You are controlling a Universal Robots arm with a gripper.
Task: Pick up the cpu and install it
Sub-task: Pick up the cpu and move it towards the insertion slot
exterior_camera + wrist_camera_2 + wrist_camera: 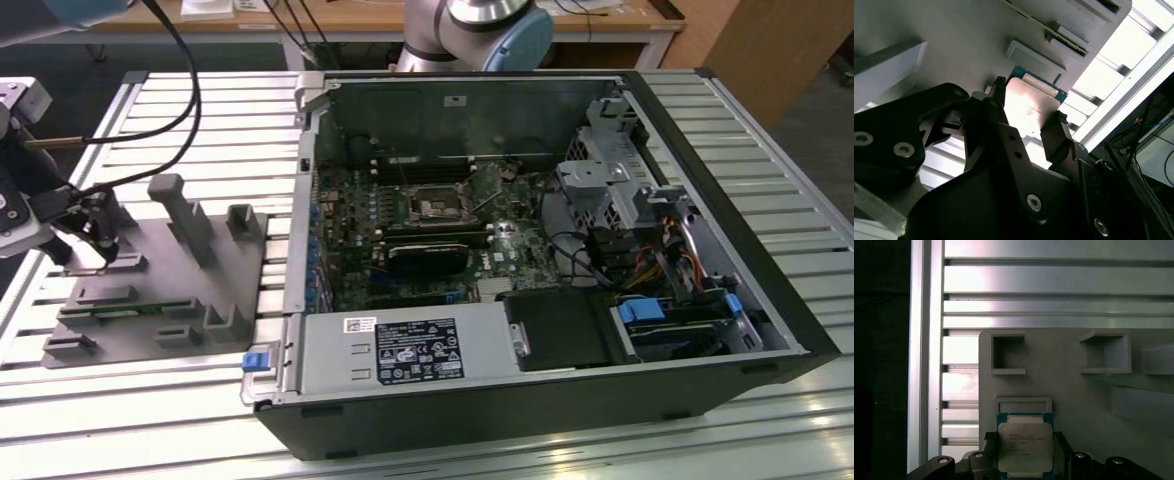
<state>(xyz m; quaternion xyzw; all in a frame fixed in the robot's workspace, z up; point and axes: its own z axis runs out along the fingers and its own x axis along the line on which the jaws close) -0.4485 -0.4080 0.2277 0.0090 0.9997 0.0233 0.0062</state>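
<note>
The black two-fingered gripper (91, 240) hung low over the grey plastic tray with upright blocks (147, 300). The tray lay on the slatted metal table (134, 420) at the exterior view's left, just beside the open black computer case (534, 400).

The cpu (1025, 444), a small flat square chip with a shiny silver-grey metal lid on a green board, sat between the fingers (988, 452) at the tray's far left corner. In both wrist views the jaws were closed down to the chip's width, with one pad against each of two opposite edges, so the gripper appeared to have hold of it. I could not tell whether the chip was clear of the tray's surface or resting on it.

The dark square socket with a metal frame (438, 207) lay on the motherboard inside the case, well apart from the gripper toward the exterior view's right.

The chip looked light and quite stiff, so weight should be no trouble. Its smooth metal lid and thin edges would probably be slippery under hard pads, and a tilted hold could let it twist out. The underside contacts and the socket's pins are likely fragile. The edges of the board, where the pads met it, seemed the right place to take hold, keeping the chip level.
</note>
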